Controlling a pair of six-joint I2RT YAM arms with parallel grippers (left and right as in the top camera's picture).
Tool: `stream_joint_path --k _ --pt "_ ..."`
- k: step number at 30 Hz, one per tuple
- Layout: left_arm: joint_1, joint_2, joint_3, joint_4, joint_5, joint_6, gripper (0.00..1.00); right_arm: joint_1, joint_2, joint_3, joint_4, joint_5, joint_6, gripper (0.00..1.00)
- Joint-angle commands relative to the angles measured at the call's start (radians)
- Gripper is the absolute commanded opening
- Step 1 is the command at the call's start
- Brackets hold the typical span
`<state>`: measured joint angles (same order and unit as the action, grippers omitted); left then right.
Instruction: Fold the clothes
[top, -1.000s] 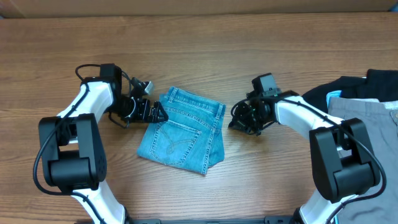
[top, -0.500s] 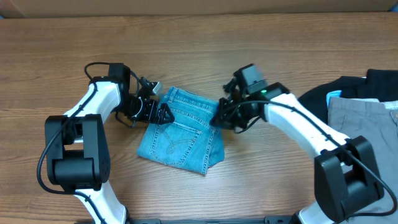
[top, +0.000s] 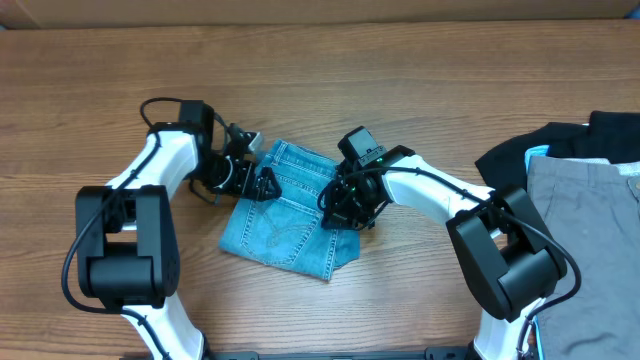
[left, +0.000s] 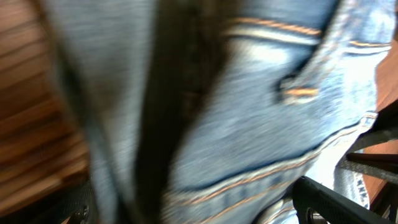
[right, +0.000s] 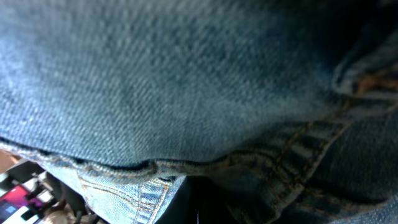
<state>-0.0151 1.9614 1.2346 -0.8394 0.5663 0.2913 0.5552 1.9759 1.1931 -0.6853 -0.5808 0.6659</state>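
Overhead: the jeans (top: 285, 215) lay mid-table (top: 400, 80) as a compact folded packet, waistband toward the far edge, back pocket facing up. At the near right corner the layers didn't line up; one edge stuck out past the other.

The left gripper (top: 262, 183) sat at the packet's left edge, up by the waistband, touching the denim. The right gripper (top: 338, 208) was over the right side, down on the cloth. One arm on each flank reads as bracketing the packet, either to pin one side while the other squares it or to take both edges for one more fold. Can't say which.

Jaw state: left open, right shut. Overhead, the wrist bodies hid the fingertips. The left wrist view was blurred denim plus a belt loop (left: 298, 93) and orange stitching, with a strip of wood at the left. The right wrist view was denim wall to wall with a seam across it. A clear gap showed between the left fingers, and no pinched fold showed in either. Both cameras being that close says both grippers were low, at cloth level.

The grey trousers (top: 590, 210) and black garment (top: 520, 150) were piled at the right edge, well apart from the jeans, with nothing touching them.

My read: the fold is mostly done, and that offset corner is what's left to tidy.
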Motion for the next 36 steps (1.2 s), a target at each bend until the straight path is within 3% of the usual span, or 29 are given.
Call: stream_joint_path --k 1,5,9,13,16,19,27,36 --pt "-0.06 0.013 -0.053 0.029 0.035 0.0 0.99 0.015 0.061 -0.002 0.019 -0.005 0.019 0.04" --pt "-0.113 0.013 -0.092 0.063 0.019 -0.004 0.9 0.015 0.061 -0.002 0.025 -0.009 0.019 0.04" --pt "-0.138 0.013 -0.126 0.102 -0.042 -0.074 0.73 0.015 0.061 -0.002 0.026 -0.009 0.019 0.04" --pt "-0.138 0.013 -0.15 0.166 -0.006 -0.143 0.56 0.015 0.061 -0.002 0.026 -0.009 0.019 0.04" --pt "-0.138 0.013 -0.15 0.166 0.014 -0.143 0.34 0.015 0.061 -0.002 0.026 -0.009 0.019 0.04" --pt "-0.136 0.013 -0.15 0.155 0.035 -0.142 0.04 0.015 0.061 -0.002 0.025 -0.021 0.017 0.04" --pt "-0.122 0.013 -0.061 0.013 0.037 -0.121 0.04 0.01 -0.023 0.0 0.014 -0.094 -0.043 0.04" --pt "-0.073 0.013 0.344 -0.293 0.008 -0.078 0.04 -0.029 -0.317 0.006 0.014 0.021 -0.045 0.04"
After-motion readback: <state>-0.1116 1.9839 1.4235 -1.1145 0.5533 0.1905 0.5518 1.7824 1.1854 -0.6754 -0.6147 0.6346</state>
